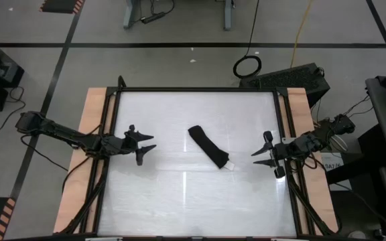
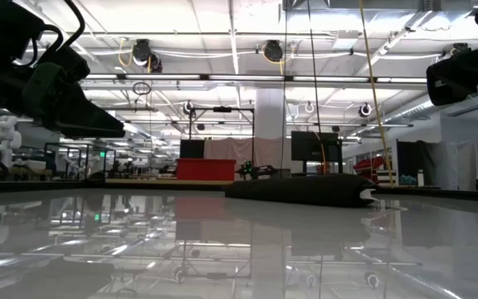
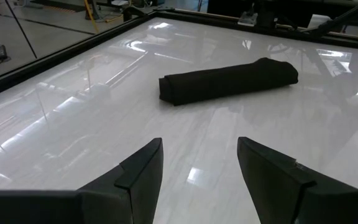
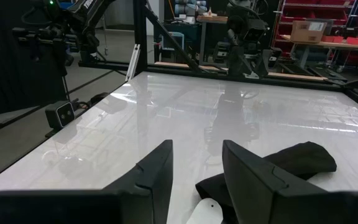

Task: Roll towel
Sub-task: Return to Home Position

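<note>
On the white tabletop (image 1: 179, 201), seen from above, the black towel (image 1: 208, 146) is laid as a tight roll just to the 3 o'clock side of centre, its length running from 11 o'clock to 5 o'clock. In the low view the roll (image 2: 301, 189) is seen lying flat on the glossy surface.

The left gripper (image 1: 151, 142) is held over the table at 9 o'clock of the roll, well apart from it. Its fingers are part open and nothing is gripped between them (image 3: 199, 144); the roll (image 3: 229, 81) is seen beyond them.

The right gripper (image 1: 254, 158) is held at 4 o'clock of the roll, near its end but clear of it, with its fingers parted and empty (image 4: 196, 144).

A small white tag (image 1: 233, 167) is seen at the roll's 5 o'clock end, towards the right gripper.
</note>
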